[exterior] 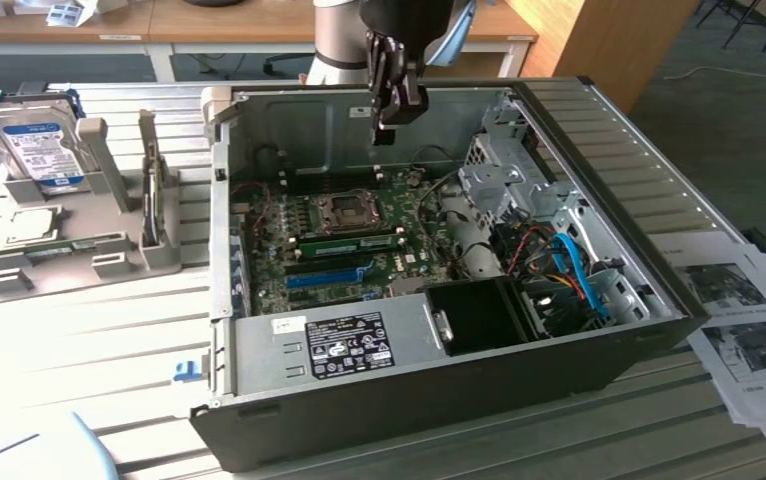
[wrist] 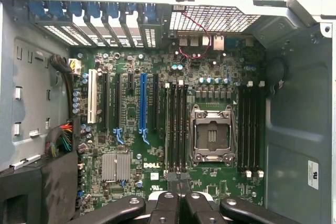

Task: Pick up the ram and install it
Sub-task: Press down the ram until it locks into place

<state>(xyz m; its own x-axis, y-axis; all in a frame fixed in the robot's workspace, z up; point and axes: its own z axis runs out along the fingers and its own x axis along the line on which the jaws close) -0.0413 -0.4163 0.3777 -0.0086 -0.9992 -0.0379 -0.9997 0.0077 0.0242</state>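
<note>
The end effector (exterior: 383, 130) hangs in the upper middle of the exterior frame, over the back part of the open computer case (exterior: 623, 150), clear of the boards below it. Its 2 fingers are pressed together and nothing is pinched between them. In the wrist view the end effector (wrist: 178, 182) shows as dark fingers side by side, in line with the bank of dark memory slots (wrist: 177, 124) next to the processor socket (wrist: 211, 132).

The ram (exterior: 356, 243) sits near the centre of the exterior frame: a narrow green stick lying along the motherboard (exterior: 410, 265), just below the processor socket (exterior: 350, 208) and above the long blue slot (exterior: 323, 276). It looks seated in its slot, well apart from the end effector. In the wrist view the blue slot (wrist: 143, 100) stands beside those dark slots.

At the exterior view's left, a gray holder (exterior: 103, 270) on the slatted table (exterior: 90, 340) carries a hard drive (exterior: 39, 150) with a blue-and-white label, standing upright. At the exterior view's right, printed sheets (exterior: 750, 330) lie on the table beside the case
</note>
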